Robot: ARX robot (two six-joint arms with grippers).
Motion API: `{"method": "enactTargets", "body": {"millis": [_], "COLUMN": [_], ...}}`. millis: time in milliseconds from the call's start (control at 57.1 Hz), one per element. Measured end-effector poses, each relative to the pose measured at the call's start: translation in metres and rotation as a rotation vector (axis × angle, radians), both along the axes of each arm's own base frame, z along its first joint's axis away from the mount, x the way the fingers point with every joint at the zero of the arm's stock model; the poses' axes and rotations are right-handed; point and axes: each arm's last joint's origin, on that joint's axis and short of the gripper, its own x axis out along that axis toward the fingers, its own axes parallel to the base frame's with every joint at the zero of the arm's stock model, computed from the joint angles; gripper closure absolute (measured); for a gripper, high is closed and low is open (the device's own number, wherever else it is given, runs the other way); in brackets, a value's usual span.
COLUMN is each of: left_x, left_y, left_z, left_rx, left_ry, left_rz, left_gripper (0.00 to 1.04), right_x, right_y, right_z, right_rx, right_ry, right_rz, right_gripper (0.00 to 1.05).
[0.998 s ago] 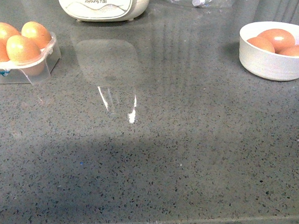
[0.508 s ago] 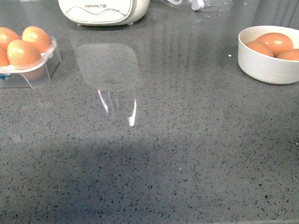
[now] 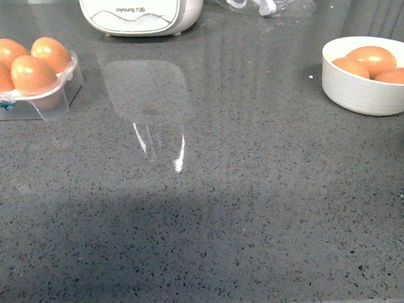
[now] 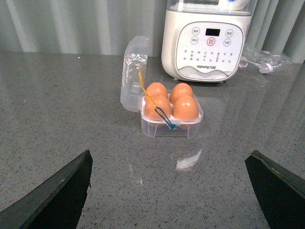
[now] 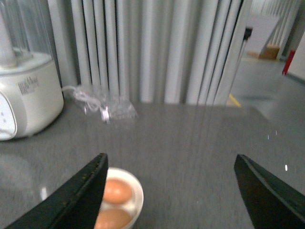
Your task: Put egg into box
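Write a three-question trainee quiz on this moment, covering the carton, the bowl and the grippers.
1. True or false: the clear egg carton is full, and its lid is open.
2. How many eggs show in the white bowl in the front view? A one, B three, C five.
3. Fill in: the left gripper and the right gripper are both ___ and empty.
Key: 1 true; 2 B; 3 open.
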Motion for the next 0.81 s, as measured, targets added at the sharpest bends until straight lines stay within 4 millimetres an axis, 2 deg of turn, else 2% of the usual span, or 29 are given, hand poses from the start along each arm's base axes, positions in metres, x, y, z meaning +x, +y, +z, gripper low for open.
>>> {"method": "enactTargets", "body": {"millis": [140,263,350,455,805], "left_x": [0.000,0.000,0.000,0.000,0.000], "left_y": [0.000,0.000,0.000,0.000,0.000], "left_z": [0.000,0.000,0.000,0.000,0.000], "left_rx": [0.000,0.000,0.000,0.000,0.000], "left_ry": [0.000,0.000,0.000,0.000,0.000], "left_rz": [0.000,0.000,0.000,0.000,0.000], "left_gripper": [0.07,0.07,0.07,0.07,0.07], "right_x": [-0.020,-0.026,-0.030,-0.034,-0.042], "right_y": [0.000,0.000,0.000,0.000,0.000], "right_z": [-0.020,-0.029,-0.040,-0.050,-0.064], "right_rx": [0.011,0.014,0.013,0.015,0.015], "right_ry": [-0.003,-0.016,-0.011,-0.011,-0.014], "right_rz": [0.001,0.001,0.001,0.001,0.002], "right_gripper": [0.67,0.84,1.02,1.02,1.02]}}
